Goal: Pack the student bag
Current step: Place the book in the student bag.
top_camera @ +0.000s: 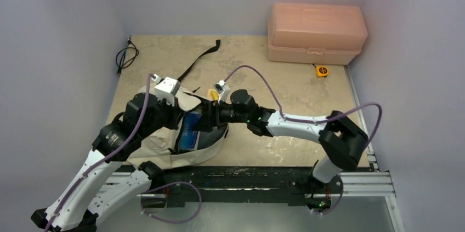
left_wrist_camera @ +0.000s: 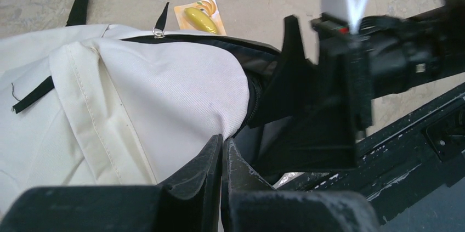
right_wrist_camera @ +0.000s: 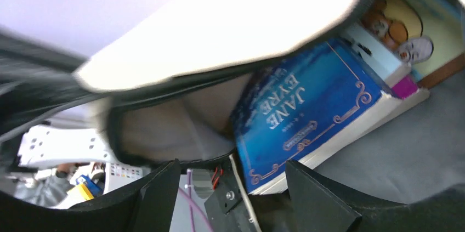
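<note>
My right gripper [right_wrist_camera: 230, 169] stands wide and empty in the mouth of the student bag [top_camera: 164, 152], at the table's [top_camera: 285, 86] near-left edge. My left gripper [left_wrist_camera: 222, 152] pinches its flap up. Blue book [right_wrist_camera: 307, 117] lodged inside; zipping, I judge, outstanding. Only the right wrist view shows an illustrated book [right_wrist_camera: 406, 29] behind it.

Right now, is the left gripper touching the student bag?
Touching. In the left wrist view the cream fabric of the student bag runs straight into the tips of the shut left gripper, no gap.
</note>
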Robot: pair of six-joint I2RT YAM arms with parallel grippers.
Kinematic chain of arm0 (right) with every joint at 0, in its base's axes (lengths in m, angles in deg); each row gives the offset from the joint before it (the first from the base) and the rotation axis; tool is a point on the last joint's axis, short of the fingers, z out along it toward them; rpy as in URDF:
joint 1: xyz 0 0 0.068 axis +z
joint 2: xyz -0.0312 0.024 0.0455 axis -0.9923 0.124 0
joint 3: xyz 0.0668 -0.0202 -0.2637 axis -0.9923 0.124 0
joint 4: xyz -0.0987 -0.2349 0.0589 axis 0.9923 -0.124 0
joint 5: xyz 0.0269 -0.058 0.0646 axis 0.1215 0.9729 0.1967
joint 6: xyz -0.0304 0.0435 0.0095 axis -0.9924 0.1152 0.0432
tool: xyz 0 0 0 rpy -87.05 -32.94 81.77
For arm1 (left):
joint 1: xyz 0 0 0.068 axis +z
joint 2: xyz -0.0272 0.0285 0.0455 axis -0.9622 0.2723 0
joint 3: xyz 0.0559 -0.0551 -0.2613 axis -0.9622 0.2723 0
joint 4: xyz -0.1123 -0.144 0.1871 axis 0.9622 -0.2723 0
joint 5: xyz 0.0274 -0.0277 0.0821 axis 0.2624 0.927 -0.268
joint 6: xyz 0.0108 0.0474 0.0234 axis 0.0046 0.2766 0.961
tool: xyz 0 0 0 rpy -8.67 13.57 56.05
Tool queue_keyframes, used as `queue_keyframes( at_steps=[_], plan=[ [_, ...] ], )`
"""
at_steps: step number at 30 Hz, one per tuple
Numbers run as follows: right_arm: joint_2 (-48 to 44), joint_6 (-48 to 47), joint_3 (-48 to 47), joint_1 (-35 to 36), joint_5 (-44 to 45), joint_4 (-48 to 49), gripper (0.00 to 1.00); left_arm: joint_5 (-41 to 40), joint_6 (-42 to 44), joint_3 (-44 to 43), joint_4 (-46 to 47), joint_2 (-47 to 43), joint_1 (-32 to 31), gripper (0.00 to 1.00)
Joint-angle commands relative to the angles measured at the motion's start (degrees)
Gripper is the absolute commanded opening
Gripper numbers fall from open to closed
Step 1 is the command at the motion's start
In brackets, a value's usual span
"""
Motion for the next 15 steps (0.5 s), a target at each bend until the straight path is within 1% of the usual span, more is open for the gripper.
queue_keyframes(
  at_steps=[1,3,5,7,9,12,14,15],
  plan=[
    [-11.0,-12.9,-0.5,-0.5,3.6,-11.2,0.77,-3.0,-0.8,-0.3,-1.0,-1.1,0.0,0.00],
    [-15.0,-14.9,-0.4,-1.0,6.0,-15.7,0.78,-8.3,-2.1,-0.8,-2.4,-2.2,0.0,0.00],
    [-18.7,-15.8,-0.1,-2.7,8.1,-19.1,0.78,-15.9,-3.8,-2.0,-4.8,-3.7,0.0,0.00],
    [-21.7,-15.7,0.3,-5.8,9.3,-21.0,0.77,-25.4,-5.9,-3.9,-8.1,-4.9,0.0,0.00],
    [-23.7,-14.5,1.1,-10.2,10.2,-21.2,0.76,-32.0,-6.5,-5.5,-10.8,-5.7,-0.1,0.00],
    [-22.4,-14.2,0.3,-13.2,13.5,-21.3,0.87,-37.3,-5.5,-6.6,-12.5,-6.6,-0.1,0.00],
    [-18.4,-15.9,-2.4,-13.4,13.9,-21.8,0.90,-39.4,-4.2,-7.0,-12.8,-7.2,0.0,0.00],
    [-14.9,-16.9,-4.3,-13.4,13.8,-22.4,0.90,-39.8,-3.5,-7.3,-12.8,-7.4,0.0,0.00]
  ],
)
